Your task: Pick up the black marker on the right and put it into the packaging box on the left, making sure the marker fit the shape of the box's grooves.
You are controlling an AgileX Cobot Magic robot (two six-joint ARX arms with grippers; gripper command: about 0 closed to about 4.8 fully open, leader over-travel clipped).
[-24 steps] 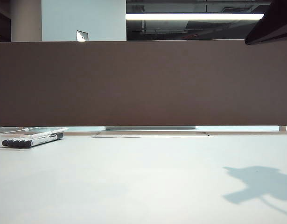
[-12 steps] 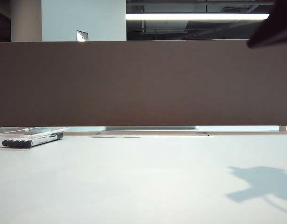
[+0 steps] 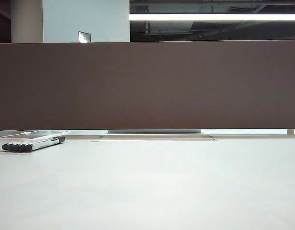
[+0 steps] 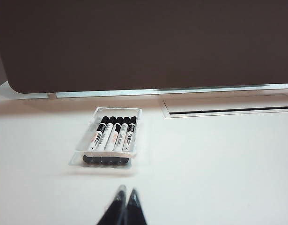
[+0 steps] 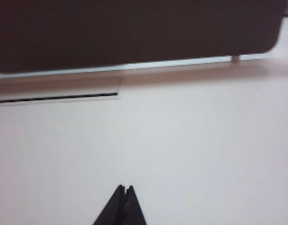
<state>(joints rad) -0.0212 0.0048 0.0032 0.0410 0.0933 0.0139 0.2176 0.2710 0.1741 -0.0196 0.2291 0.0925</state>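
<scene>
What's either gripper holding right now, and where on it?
Nothing. Left gripper and right gripper are both shut on air above the table; the markers lie in the packaging box.

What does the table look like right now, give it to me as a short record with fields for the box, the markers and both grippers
packaging box: clear tray on the left of the table, near the brown partition
markers: five side by side in the box, black caps
loose marker: none visible on the table
left gripper: shut, empty, above the table short of the box
right gripper: shut, empty, over bare table
</scene>
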